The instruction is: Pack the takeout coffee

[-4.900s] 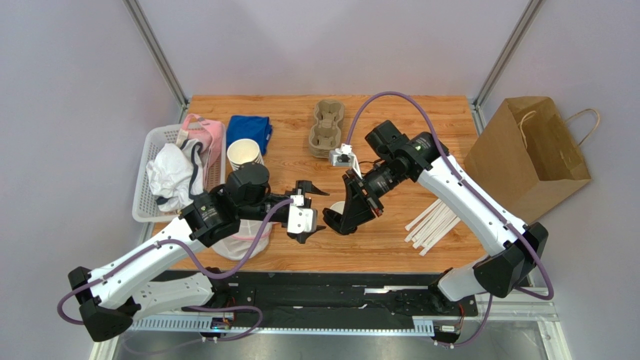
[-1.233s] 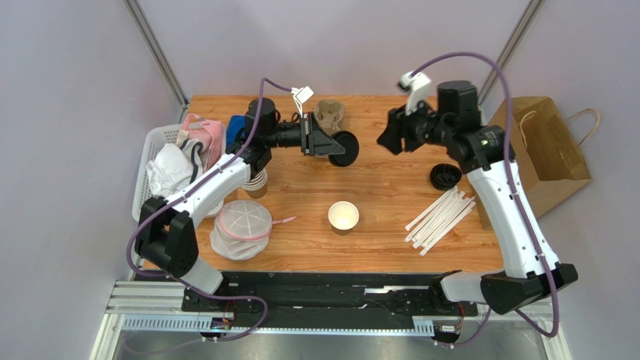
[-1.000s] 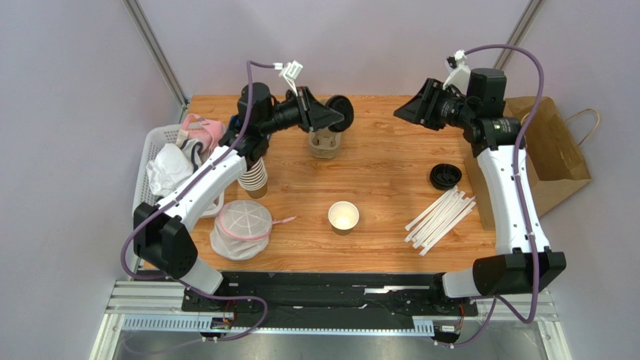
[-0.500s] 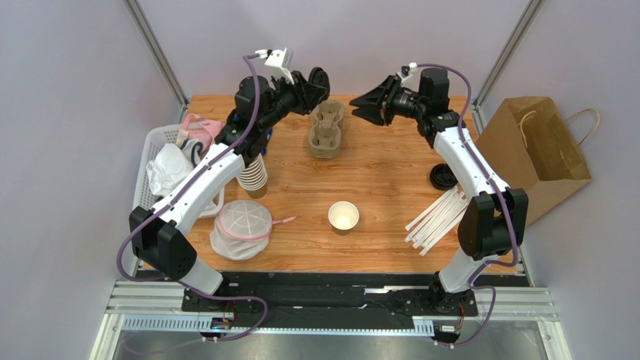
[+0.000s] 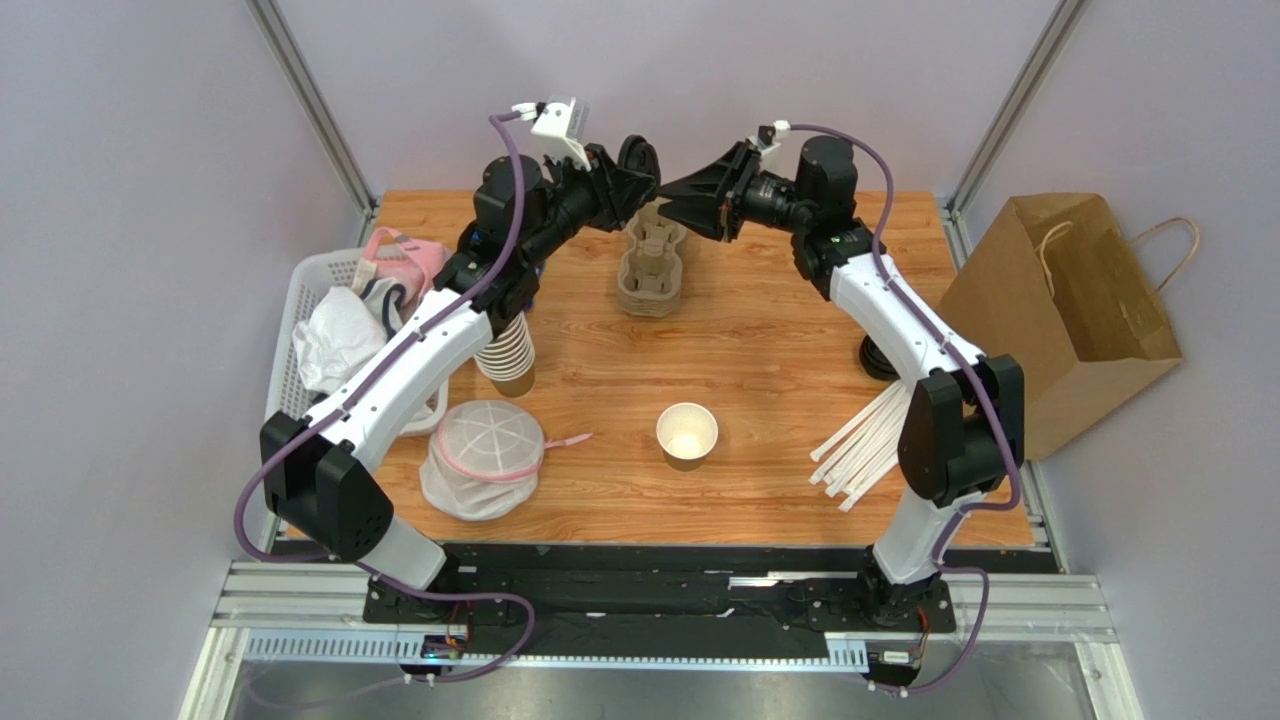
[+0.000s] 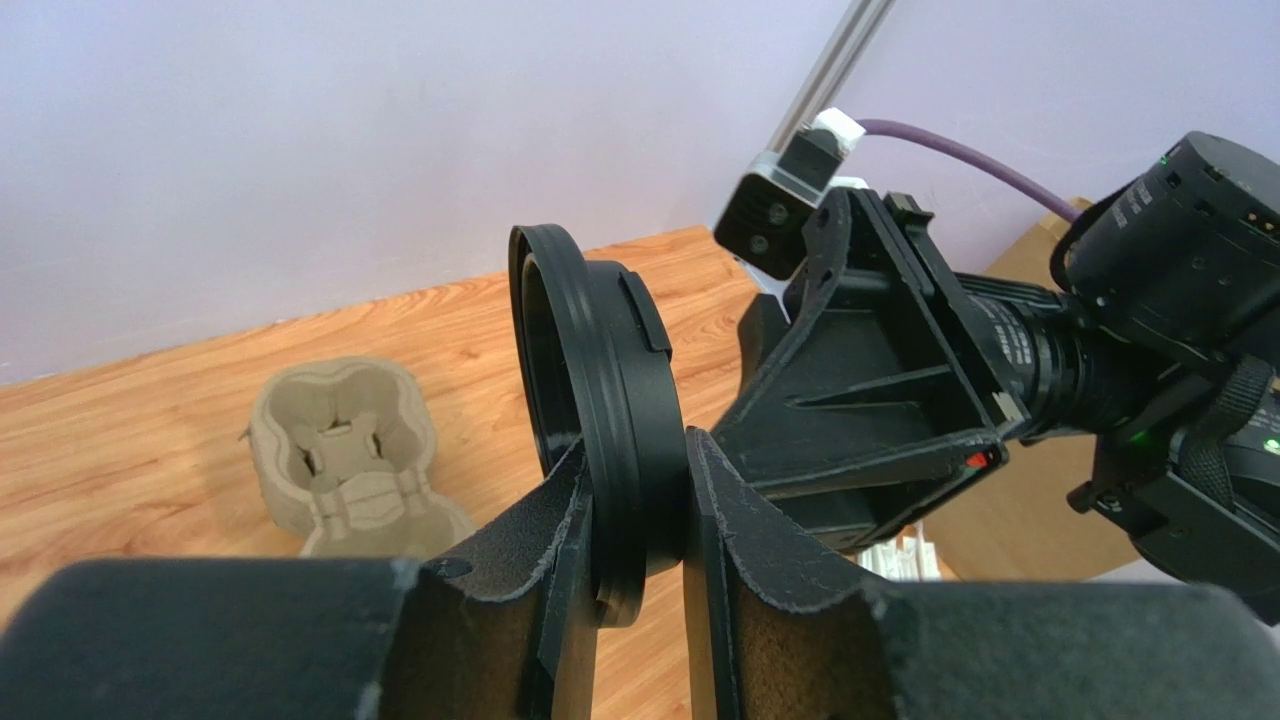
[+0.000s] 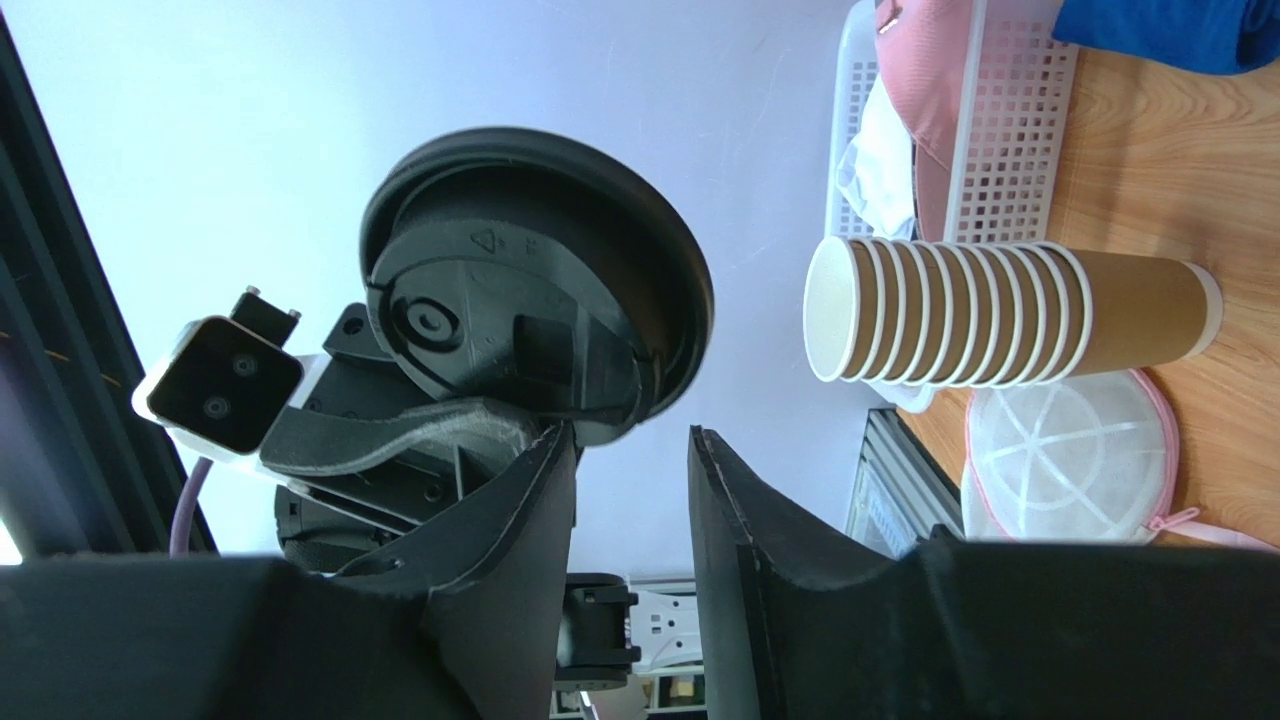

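The takeout coffee cup (image 5: pixel 687 432), a small tan paper cup, stands open-topped and without a lid in the middle of the table. High above the back edge, my left gripper (image 5: pixel 639 162) (image 6: pixel 639 450) is shut on the rim of a round black lid (image 6: pixel 601 375), held on edge. My right gripper (image 5: pixel 679 192) (image 7: pixel 631 443) faces it from the right, nearly tip to tip. Its jaws are open with a narrow gap and nothing between them. The lid (image 7: pixel 526 285) sits just beyond its left fingertip.
A pulp cup carrier (image 5: pixel 651 258) lies below the two grippers. A stack of paper cups (image 5: pixel 508 348) stands by the white basket (image 5: pixel 293 383). A mesh cover (image 5: pixel 486 455), white straws (image 5: pixel 864 443), a second black lid (image 5: pixel 872 360) and a brown paper bag (image 5: pixel 1074 308) are around.
My right arm has swung left across the back of the table to meet the left gripper, and its jaws have opened. The left gripper lifted the lid and now holds it.
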Available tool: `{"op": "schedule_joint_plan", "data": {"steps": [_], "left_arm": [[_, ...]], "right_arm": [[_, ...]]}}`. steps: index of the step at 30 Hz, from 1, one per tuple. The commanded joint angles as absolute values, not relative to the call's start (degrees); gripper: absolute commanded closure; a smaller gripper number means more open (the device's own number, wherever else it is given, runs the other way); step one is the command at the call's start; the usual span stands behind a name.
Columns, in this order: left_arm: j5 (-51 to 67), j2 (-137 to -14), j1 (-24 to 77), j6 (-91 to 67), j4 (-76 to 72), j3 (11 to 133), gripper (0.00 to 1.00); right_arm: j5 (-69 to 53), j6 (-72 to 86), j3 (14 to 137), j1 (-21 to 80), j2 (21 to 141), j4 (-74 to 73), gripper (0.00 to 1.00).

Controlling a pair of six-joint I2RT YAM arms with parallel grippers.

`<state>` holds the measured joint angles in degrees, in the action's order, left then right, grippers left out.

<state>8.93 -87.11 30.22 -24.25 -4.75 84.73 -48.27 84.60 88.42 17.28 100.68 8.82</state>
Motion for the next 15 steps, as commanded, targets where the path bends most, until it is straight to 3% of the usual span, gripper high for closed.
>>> {"op": "schedule_joint_plan", "data": {"steps": [1, 15], "left_arm": [[10.0, -85.0, 31.2, -24.8, -8.7, 84.1, 1.0], [12.0, -85.4, 31.8, -27.9, -10.3, 83.9, 1.0]], "right_arm": [[-47.4, 87.5, 88.9, 17.3, 100.5, 13.5, 0.64], [-47.8, 88.8, 86.5, 17.4, 100.7, 14.9, 0.77]]}}
